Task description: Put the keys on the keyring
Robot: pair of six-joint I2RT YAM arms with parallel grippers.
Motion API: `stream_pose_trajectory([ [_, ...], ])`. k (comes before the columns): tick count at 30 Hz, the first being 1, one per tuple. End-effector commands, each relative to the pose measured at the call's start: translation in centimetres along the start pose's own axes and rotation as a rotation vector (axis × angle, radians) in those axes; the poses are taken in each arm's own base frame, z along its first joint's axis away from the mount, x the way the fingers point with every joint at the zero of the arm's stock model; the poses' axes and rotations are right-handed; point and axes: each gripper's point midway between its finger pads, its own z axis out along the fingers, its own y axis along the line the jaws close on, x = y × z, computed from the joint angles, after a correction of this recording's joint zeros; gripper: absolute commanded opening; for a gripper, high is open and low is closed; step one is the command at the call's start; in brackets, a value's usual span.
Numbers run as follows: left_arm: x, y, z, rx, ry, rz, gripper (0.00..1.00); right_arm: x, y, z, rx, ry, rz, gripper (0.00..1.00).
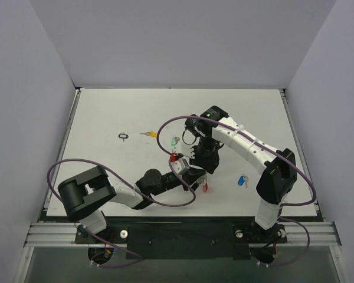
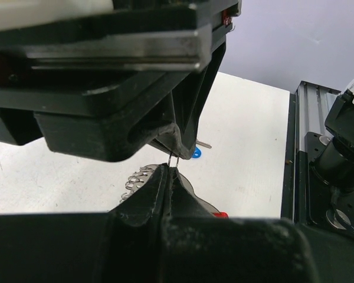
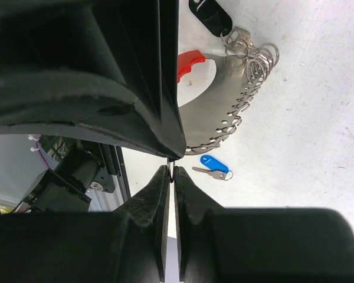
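Lab test cell, white table (image 1: 106,118), grey walls (image 1: 183,41)

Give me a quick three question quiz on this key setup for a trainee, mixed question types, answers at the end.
1. True or false: the yellow-tagged key is held by the right gripper.
2. Which tagged key shows in both wrist views? A green, B blue, C yellow.
3. How do the jaws of the left gripper stand, and on what?
Key: 1 false, it lies loose on the table. 2 B, the blue-tagged key. 3 shut, pinching what looks like a thin wire of the keyring.
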Motion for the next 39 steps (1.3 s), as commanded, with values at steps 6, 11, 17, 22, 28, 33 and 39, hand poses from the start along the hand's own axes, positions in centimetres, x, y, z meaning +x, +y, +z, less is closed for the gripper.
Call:
stream_pose_trajectory([
  [6,-10.5,-1.3,-0.2,0.026,-0.365,-0.037,0.0,0.5,0.7,-0.8,-0.014,-0.033,0.037,0.2],
  [11,-10.5,-0.7,-0.9,-0.01,-0.372,-0.069,0.0,0.5,0.8,-1.1,-0.024,-0.083,0.041,0.28],
  [17,-9.6,-0.4,-1.4,-0.026,-0.363,-0.102,0.0,0.6,0.8,-2.3,-0.01,-0.215,0.036,0.3],
  [22,-9.1,-0.4,-1.6,-0.028,-0.356,-0.109,0.0,0.6,1.0,-2.4,-0.005,-0.348,-0.006,0.34],
  [28,-9.1,-0.3,-1.8,-0.03,-0.355,-0.094,0.0,-0.2,1.5,-0.8,0.012,-0.584,-0.225,0.52],
  [33,-8.9,-0.5,-1.9,-0.02,-0.348,-0.081,0.0,-1.2,1.0,-0.1,0.025,-0.651,-0.295,0.52],
  [39,-8.8,-0.6,-2.0,-0.015,-0.345,-0.075,0.0,-2.3,-0.6,-0.3,0.041,-0.679,-0.244,0.5],
])
